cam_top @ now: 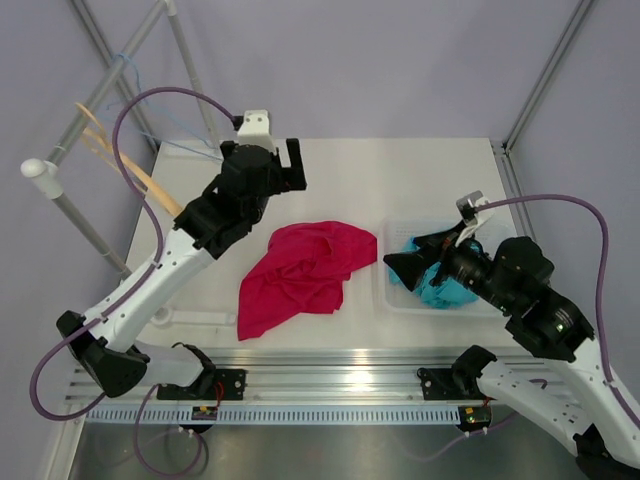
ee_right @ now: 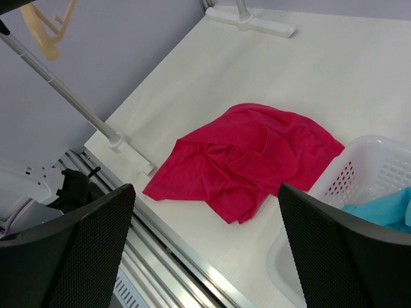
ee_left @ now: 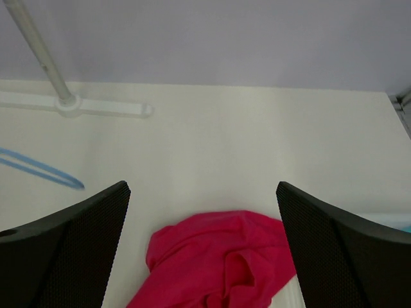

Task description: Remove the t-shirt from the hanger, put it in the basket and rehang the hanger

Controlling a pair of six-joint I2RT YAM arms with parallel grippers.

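Lying crumpled on the worktop (cam_top: 350, 180), the t-shirt (cam_top: 305, 275) is off the hanger (cam_top: 150, 185) at upper left; removal looks complete. Left end effector (cam_top: 293, 165) and right end effector (cam_top: 405, 260) stand open, empty.

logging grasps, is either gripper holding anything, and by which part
Nothing is held. The left gripper and right gripper are open; the red t-shirt lies loose on the table.

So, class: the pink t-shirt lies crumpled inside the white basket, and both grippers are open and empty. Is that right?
Not quite. The pink t-shirt lies crumpled on the table, beside the white basket, not inside it, as the top external view shows. Both the left gripper and the right gripper are open and empty.
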